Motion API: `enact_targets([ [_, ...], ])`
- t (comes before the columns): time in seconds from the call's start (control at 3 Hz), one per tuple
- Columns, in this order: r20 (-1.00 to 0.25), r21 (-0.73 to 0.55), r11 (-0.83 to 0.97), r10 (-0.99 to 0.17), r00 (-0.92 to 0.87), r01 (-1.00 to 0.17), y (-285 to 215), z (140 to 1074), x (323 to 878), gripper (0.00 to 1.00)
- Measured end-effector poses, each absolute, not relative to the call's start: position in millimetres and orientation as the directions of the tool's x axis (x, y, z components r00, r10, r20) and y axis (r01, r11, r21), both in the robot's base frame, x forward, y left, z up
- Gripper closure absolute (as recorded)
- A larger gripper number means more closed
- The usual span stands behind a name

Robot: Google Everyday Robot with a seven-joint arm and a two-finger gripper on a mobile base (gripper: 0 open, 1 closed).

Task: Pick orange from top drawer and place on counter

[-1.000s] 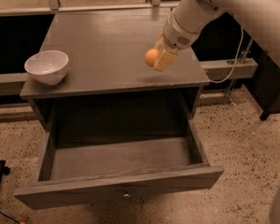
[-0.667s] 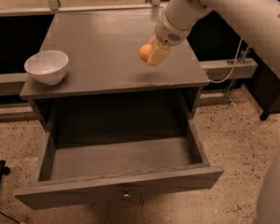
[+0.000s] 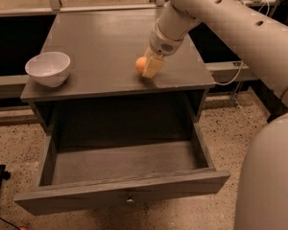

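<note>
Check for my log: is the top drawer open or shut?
Open: the top drawer is pulled out, floor showing. The gripper is at the orange, above the counter.

smooth cream arm (image 3: 221, 13), small dark holes; tan gripper (image 3: 149, 70) at counter (image 3: 101, 37)

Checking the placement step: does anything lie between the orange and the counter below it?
Nothing visible does. The orange rests on the counter's front right part, where the surface is bare. The white bowl sits apart at the left edge.
</note>
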State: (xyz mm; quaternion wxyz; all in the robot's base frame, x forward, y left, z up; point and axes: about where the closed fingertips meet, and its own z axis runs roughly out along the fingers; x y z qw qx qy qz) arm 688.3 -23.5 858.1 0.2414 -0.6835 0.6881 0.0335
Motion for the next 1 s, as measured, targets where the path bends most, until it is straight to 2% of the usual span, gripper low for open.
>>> enact_targets([
  [0.33,-0.378,-0.283,0.063,-0.924,0.051,-0.957,-23.5,857.6,688.3,0.00],
  [0.67,-0.391,-0.283,0.067,-0.919,0.051,-0.957,-26.6,858.0,686.7,0.00],
  [1.0,-0.482,-0.280,0.096,-0.874,0.054,-0.955,-48.6,861.9,675.0,0.00],
])
